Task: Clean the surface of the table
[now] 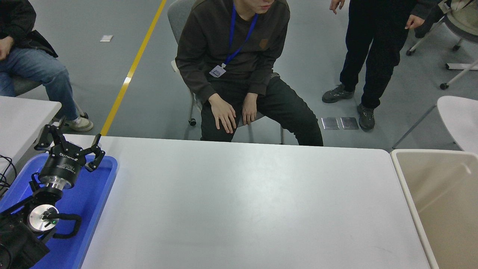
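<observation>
The table surface is a wide white-grey tabletop with rounded corners, and nothing lies on its bare part. My left gripper is parked at the lower left above the blue tray, its black fingers spread open around nothing. The right arm and its gripper are out of view.
A beige bin stands against the table's right edge. A person sits on a chair at the far side, hands on the knees. Another person sits at the far left, one stands at the far right. A smaller white tabletop shows at the left edge.
</observation>
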Motion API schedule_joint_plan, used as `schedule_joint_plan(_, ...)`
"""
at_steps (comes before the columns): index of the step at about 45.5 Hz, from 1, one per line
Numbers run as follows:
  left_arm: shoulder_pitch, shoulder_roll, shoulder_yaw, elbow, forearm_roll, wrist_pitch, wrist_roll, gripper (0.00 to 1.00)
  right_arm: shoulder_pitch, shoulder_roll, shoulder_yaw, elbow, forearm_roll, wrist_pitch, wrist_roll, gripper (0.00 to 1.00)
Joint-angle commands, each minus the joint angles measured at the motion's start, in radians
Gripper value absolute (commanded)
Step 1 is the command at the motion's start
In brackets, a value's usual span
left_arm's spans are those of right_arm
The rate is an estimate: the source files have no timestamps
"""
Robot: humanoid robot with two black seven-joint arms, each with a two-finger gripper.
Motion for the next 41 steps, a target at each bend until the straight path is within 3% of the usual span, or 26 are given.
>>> schedule_joint_plan(1,0.0,0.0,0.001,0.0,0.0,0.001,0.0,1.0,-0.014,-0.01,0.148,0.056,0.143,0.026,0.0,0.99)
schedule_joint_plan(15,0.0,0.0,0.001,0.0,0.0,0.001,0.0,1.0,-0.117,0.062,0.458,0.189,0.174,0.263,0.002,1.0)
schedule_joint_plan(32,0.0,0.0,0.001,0.0,0.0,0.001,0.0,1.0,-0.26,0.159,0.693,0.567,0.135,0.328,0.002,1.0)
schedule_joint_plan(41,0.0,0.0,0.001,0.0,0.0,0.001,0.0,1.0,-0.298,0.269,0.758,0.646,-0.068,0.331,0.009,1.0)
